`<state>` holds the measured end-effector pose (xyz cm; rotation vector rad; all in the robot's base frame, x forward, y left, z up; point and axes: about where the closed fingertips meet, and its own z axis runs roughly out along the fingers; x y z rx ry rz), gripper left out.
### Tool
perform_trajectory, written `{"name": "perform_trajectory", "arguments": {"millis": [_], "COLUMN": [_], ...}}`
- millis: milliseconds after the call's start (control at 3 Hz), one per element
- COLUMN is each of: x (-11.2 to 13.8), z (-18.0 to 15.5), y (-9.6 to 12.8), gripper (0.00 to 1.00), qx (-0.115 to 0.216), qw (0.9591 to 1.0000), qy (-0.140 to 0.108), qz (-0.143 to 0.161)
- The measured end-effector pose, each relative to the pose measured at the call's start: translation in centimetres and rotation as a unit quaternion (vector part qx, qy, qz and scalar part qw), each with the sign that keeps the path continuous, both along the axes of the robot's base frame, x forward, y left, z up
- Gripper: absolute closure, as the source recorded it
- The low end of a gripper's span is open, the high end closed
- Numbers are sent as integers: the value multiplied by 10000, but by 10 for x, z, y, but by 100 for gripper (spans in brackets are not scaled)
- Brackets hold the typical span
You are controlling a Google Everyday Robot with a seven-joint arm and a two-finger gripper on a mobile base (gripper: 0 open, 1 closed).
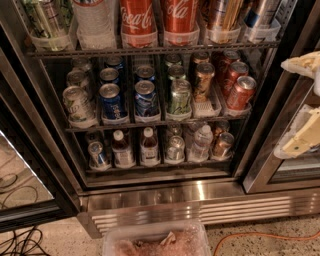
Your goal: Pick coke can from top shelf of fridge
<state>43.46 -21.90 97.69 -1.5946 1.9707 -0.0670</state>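
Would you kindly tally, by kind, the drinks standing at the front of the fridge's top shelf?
Red coke cans: 2
Clear bottle: 1
Green-patterned can: 1
Gold can: 1
Silver-and-blue can: 1
Total: 6
The gripper hangs open at the right edge, off the top shelf, holding nothing.

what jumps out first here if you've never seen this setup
Two bright red cans stand out on the top shelf of the fridge: the coke can and a second coke can right beside it. On the rack below are blue cans towards the left and copper-red cans on the right. The cream pincer sits at the right edge, level with that lower rack.
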Motion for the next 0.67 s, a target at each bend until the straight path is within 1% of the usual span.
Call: {"name": "perform_trajectory", "arguments": {"millis": [333, 667], "x": [15, 27], "z": [-5, -21], "y": [-15, -14], "gripper": [0, 0], "qx": [754, 1159], "qw": [9959, 9905], "qy": [-350, -382], "qz": [344, 628]}}
